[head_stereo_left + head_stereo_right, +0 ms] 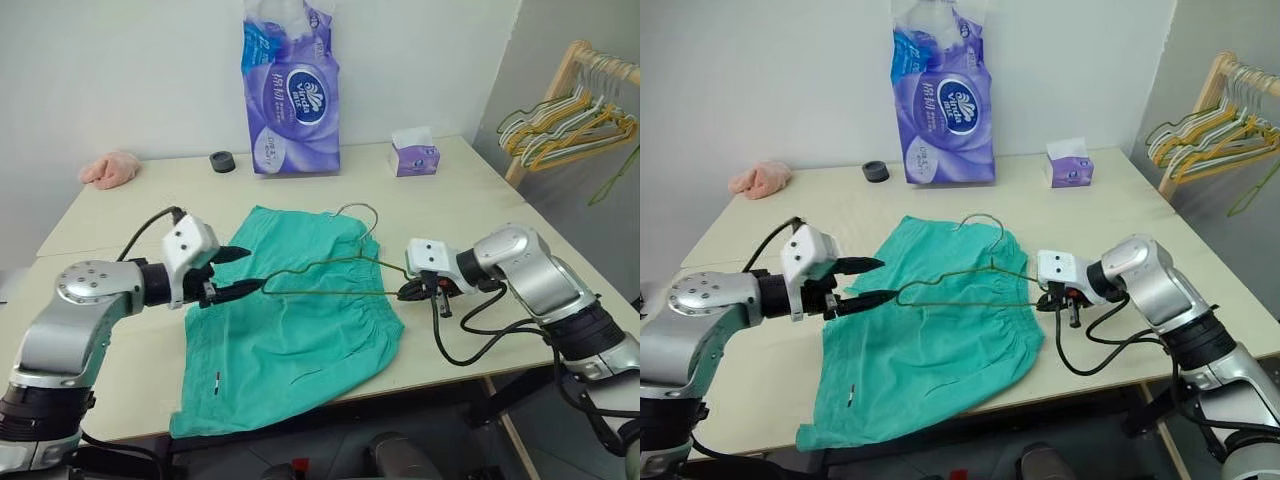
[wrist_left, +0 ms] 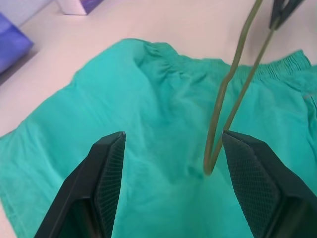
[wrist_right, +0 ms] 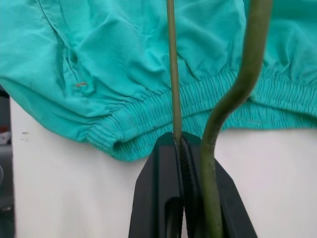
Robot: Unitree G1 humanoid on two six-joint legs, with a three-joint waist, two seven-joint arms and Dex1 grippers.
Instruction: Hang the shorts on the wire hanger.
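Left gripper (image 1: 237, 272) with fingers spread apart, hovering low over the shorts (image 1: 290, 320), one corner of the wire hanger (image 1: 330, 275) lying in the gap beside a fingertip, not pinched. Right gripper (image 1: 407, 290) clamped tight on the hanger's opposite corner, just past the gathered waistband, holding the wire above the cloth. Teal-green shorts spread flat on the desk (image 1: 450, 190) between the two arms, waistband toward the right gripper, leg hems toward the left one, near corner draped over the front edge of the desk. Hanger stretched across the upper part of the shorts from one gripper to the other, hook (image 1: 358, 212) curving over the far edge of the fabric; no part of the shorts threaded over the wire. Farther back on the desk, well apart from the shorts: small pink cloth (image 1: 110, 168) at the far left, black ring-shaped object (image 1: 222, 161), tall purple pack of tissue rolls (image 1: 291, 95) standing upright, small purple tissue box (image 1: 414, 153). Beyond the desk's right end, wooden rack (image 1: 560, 80) carrying bunched yellow and green hangers (image 1: 575, 125).
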